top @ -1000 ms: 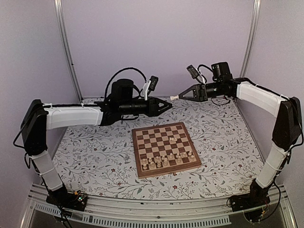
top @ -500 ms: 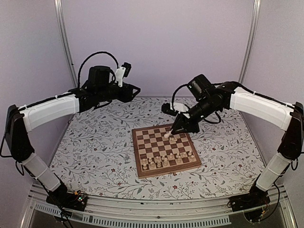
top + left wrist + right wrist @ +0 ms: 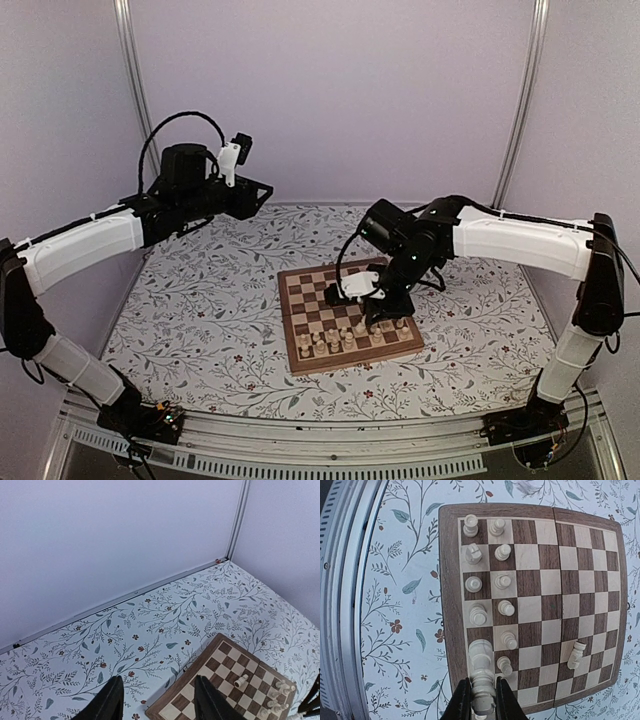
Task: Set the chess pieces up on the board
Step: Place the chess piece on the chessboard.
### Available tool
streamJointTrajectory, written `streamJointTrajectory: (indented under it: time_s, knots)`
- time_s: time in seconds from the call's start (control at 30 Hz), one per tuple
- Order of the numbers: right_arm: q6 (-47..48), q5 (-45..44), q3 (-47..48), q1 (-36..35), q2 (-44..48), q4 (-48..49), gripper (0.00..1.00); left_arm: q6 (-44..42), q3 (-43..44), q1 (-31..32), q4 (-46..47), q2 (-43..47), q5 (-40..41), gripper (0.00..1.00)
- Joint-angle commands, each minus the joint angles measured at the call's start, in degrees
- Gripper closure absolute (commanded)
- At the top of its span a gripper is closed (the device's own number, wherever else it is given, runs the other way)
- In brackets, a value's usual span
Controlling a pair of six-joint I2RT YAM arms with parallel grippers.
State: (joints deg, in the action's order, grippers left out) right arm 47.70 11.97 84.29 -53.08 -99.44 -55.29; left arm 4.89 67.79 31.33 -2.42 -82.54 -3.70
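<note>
The right hand (image 3: 482, 690) is clamped on a tall pale chess piece (image 3: 481, 662), holding it over the board's (image 3: 451, 580) edge row, next to the standing pieces (image 3: 474, 584) beyond its fingertips. This looks like the placing step: lower it upright onto the free square beneath, clear of its neighbours, then release. The left hand (image 3: 157, 685) hangs open and empty, well away.

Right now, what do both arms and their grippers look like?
The left arm and right arm match: long white-covered links joined by black joints and black motor housings. Thin black cables loop over the wrists. The left gripper and right gripper each have two slim black fingers. No markings are readable.
</note>
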Motion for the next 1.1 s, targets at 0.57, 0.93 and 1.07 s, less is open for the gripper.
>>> streamJointTrajectory:
  time_s: [0.57, 0.93, 1.07]
  knots:
    - [0.4, -8.8, 1.8, -5.4, -8.3, -2.7, 0.95, 1.5, 0.9, -1.2, -0.1, 1.7, 0.2, 0.53]
    - [-0.7, -11.3, 2.5, -5.6, -10.1, -1.1, 0.94, 2.1, 1.0, -1.2, -0.2, 1.6, -1.0, 0.54]
    - [-0.9, -11.6, 2.4, -5.5, -10.8, -0.5, 0.93, 2.2, 1.2, -1.2, -0.5, 1.3, -1.3, 0.54]
